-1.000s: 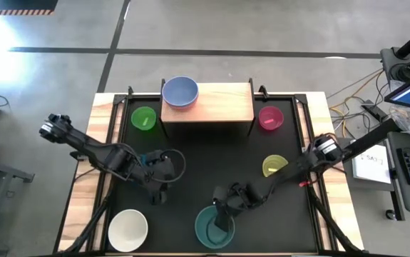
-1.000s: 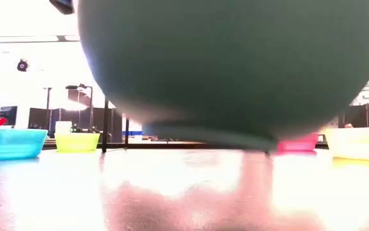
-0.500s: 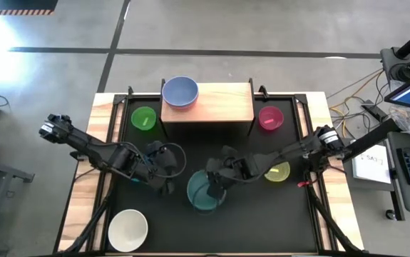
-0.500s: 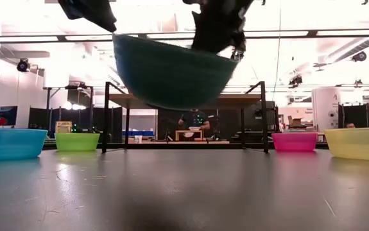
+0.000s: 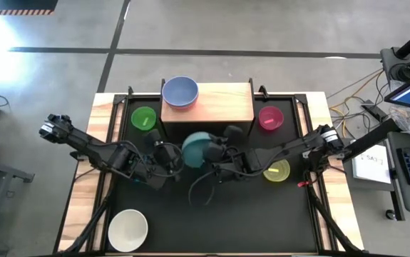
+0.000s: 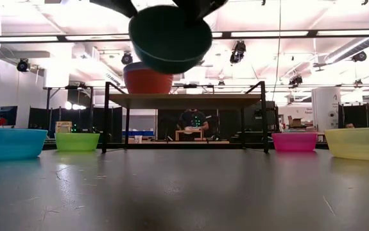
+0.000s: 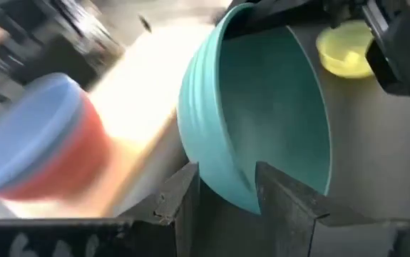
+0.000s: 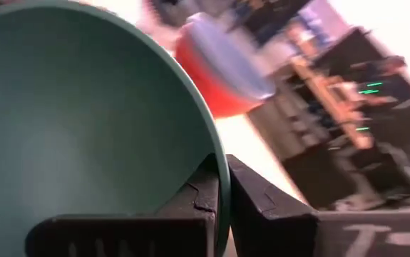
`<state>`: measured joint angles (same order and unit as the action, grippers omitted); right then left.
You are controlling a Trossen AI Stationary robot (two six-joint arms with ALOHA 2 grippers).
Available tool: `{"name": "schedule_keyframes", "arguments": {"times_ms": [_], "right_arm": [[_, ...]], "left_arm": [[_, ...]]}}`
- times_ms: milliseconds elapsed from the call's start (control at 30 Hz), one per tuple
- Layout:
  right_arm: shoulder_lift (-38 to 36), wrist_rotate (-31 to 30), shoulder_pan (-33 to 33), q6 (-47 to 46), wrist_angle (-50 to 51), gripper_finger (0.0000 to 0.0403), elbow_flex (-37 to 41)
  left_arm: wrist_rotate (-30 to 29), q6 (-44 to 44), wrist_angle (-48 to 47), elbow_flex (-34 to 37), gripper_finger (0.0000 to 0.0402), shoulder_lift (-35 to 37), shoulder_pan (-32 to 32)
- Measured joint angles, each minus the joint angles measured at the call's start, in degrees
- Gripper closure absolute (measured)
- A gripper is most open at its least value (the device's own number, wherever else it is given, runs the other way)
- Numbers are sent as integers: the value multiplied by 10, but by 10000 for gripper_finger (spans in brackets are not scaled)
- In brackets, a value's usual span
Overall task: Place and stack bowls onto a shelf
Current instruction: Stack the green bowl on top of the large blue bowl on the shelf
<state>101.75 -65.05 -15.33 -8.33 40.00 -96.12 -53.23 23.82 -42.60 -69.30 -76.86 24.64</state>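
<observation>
The large round teal plastic bowl [image 5: 197,148] hangs in the air above the middle of the black worktop [image 5: 212,221], just in front of the shelf, tilted on its side. The right gripper [image 8: 221,207] has its two dark fingers closed on the bowl's rim, one inside and one outside. The left gripper [image 7: 222,193] meets the same bowl from the other side, and its fingers straddle the opposite rim with a gap on either side, so they are spread rather than clamped.

The small light-wood shelf on thin black legs [image 5: 219,106] stands at the middle of the worktop's far edge. On its left end sits one stack of two large bowls: a slate blue bowl [image 5: 180,91] nested in a red bowl [image 6: 148,81].

Five more bowls rest on the worktop. One small green bowl [image 5: 144,118] lies beside the shelf's left end and one small pink bowl [image 5: 270,118] beside its right end. One small yellow bowl [image 5: 279,171] sits toward the right edge, one large cream white bowl [image 5: 128,230] near the front left corner, and one small blue bowl [image 6: 11,143] shows only in the low view.
</observation>
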Motion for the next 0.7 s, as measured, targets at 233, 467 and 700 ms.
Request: {"name": "schedule_keyframes", "arguments": {"times_ms": [233, 467, 700], "right_arm": [[0, -73, 1, 64, -61, 394, -3], [0, -72, 2, 151, -156, 394, -3], [0, -51, 1, 235, -247, 394, -3]], "left_arm": [[-135, -72, 41, 0, 280, 0, 0], [-160, -69, 46, 0, 280, 0, -1], [-171, -68, 54, 0, 280, 0, -2]]}}
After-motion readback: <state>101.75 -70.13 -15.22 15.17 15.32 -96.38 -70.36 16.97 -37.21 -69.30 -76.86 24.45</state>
